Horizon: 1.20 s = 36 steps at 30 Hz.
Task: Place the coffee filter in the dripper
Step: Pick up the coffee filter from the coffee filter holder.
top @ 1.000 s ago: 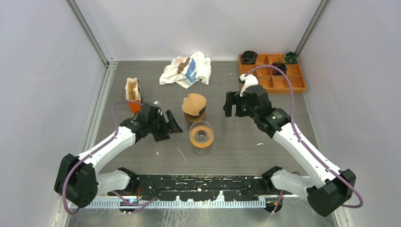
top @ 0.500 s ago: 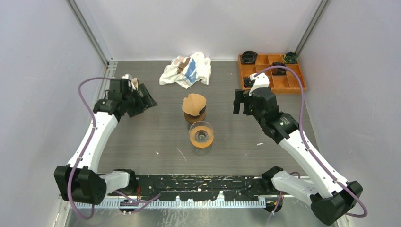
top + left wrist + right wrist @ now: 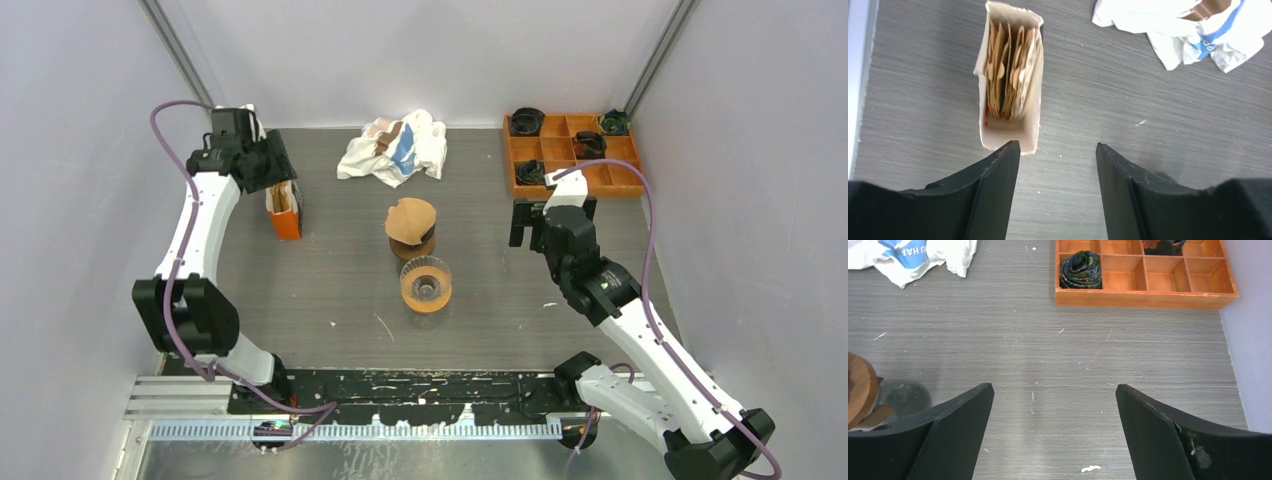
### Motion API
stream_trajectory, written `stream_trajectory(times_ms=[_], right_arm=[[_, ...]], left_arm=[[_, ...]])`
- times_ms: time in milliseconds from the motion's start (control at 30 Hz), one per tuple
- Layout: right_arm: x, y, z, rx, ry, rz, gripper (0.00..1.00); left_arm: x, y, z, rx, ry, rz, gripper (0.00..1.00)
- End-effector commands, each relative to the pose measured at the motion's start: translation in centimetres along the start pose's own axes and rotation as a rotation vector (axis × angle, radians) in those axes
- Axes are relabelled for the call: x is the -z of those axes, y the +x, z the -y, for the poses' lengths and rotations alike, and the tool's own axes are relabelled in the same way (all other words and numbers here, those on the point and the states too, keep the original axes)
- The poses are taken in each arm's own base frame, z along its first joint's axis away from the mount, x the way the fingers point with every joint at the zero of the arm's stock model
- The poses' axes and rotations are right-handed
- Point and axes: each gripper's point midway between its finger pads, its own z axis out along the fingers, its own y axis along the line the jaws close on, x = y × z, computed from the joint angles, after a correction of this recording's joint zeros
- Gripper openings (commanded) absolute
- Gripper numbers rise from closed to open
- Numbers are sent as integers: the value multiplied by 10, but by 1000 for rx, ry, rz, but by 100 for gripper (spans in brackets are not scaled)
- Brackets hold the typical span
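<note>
White walls (image 3: 420, 50) enclose a grey wood-grain table (image 3: 330, 290), with both arms bolted along its near edge. The left arm reaches to the far left corner. Its wrist camera shows the left gripper (image 3: 1058, 147) poised above an open carton (image 3: 1008, 135), with its black jaws parted and nothing between them. The right arm stretches toward the right side. The right gripper (image 3: 1053, 390) is spread wide over bare table and also holds nothing.

At the far right sits an orange compartment tray (image 3: 1148, 299). A few of its cells hold dark rolled items (image 3: 1080, 270), though what they are cannot be told. A crumpled white bag (image 3: 395, 148) with blue and brown print lies at the far middle.

The carton stands upright near the left wall and is packed with a stack of brown paper filters (image 3: 1008, 70) set on edge. At the table's centre, well apart from both grippers, stands the orange ribbed dripper (image 3: 426, 285) with its mouth up and nothing inside. Just behind it, a single brown coffee filter (image 3: 410, 218) rests on top of a dark round stand (image 3: 424, 243).
</note>
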Motion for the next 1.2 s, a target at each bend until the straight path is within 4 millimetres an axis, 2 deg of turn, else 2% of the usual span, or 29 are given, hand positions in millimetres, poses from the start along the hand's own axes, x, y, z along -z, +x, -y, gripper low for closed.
stream_trajectory(times_ms=[0,167,467,633,900,1167], right_arm=[[3,-20,14,-29,65,116,100],[2,-17,18,-35,81,131,100],[-3,-13,17,-18,88,116,100],[-5,-10,17,-11,91,107,100],[-7,-8,16,-3,89,97,100],[-8,-7,14,1,83,93,100]], left_arm=[[-10,-28,-12,-86,-53,42,57],[-31,-40,-21,-130,-94,34,50],[-72,-47,-30,-200,-120,8,30],[-86,-48,-36,-218,-144,-13,27],[-98,-46,-41,-231,-166,-43,21],[-105,-43,-46,-242,-186,-68,19]])
